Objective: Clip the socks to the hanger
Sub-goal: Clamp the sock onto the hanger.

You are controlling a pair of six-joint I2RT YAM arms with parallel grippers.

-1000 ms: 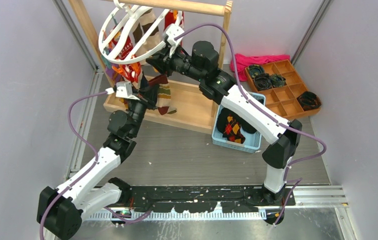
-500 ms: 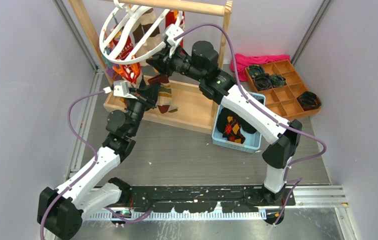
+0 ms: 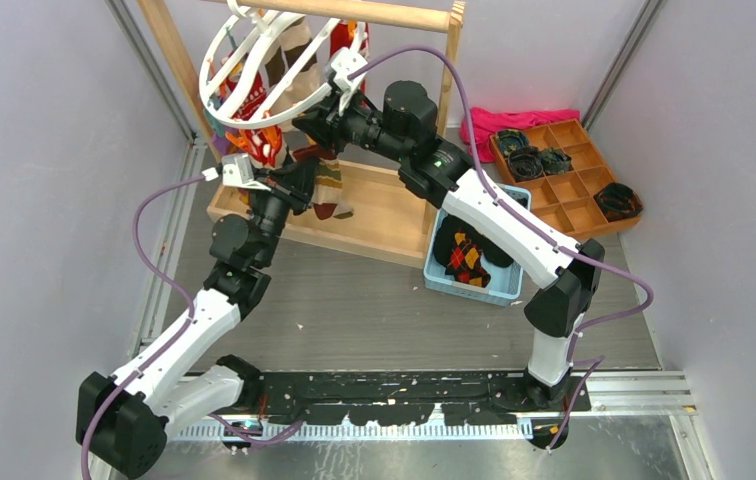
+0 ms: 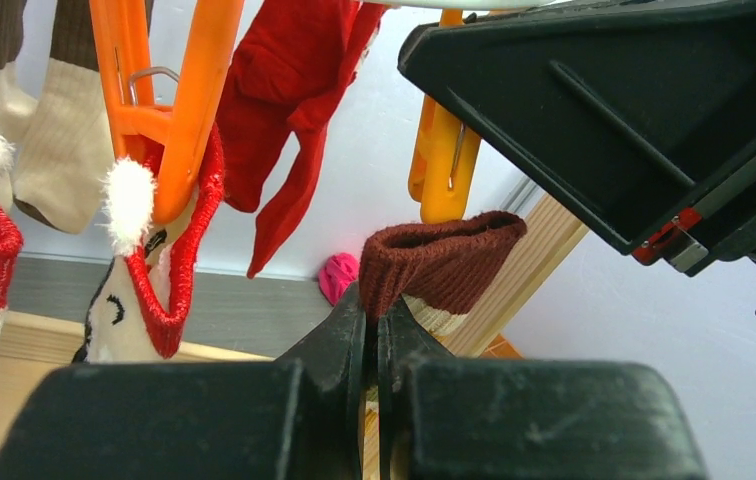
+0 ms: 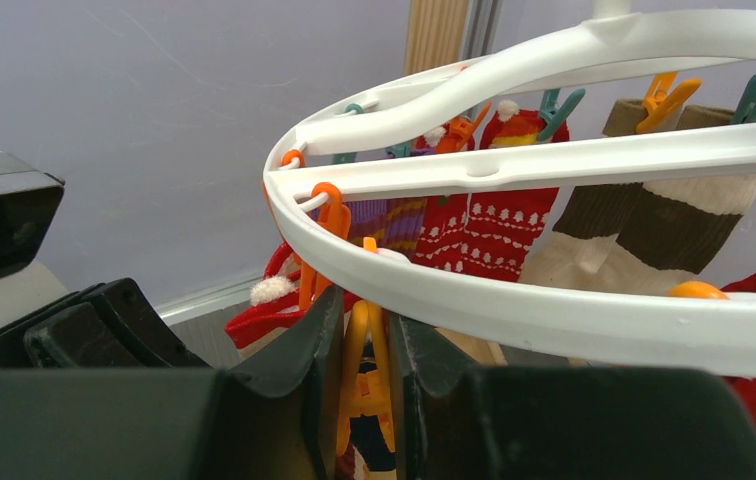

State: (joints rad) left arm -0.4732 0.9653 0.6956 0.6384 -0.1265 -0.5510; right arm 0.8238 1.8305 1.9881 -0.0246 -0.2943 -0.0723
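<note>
Left gripper (image 4: 375,335) pinched tight on ribbed brown knit sock cuff (image 4: 444,260); cuff sits just beneath smooth orange plastic peg (image 4: 441,175). Right gripper (image 5: 364,330) squeezes that peg, under curved white plastic hanger (image 5: 514,300).

no readable text, no labels, no brands, no numbers anywhere

The hanger (image 5: 574,158) is white, its clips (image 4: 440,170) orange and teal. The brown-cuffed sock (image 4: 441,258) is cream below the cuff; the red sock (image 5: 494,225) carries white knit figures; the cream sock (image 5: 669,215) has brown bands. Pale blue basket (image 3: 459,286), pink cloth (image 3: 519,120).
</note>
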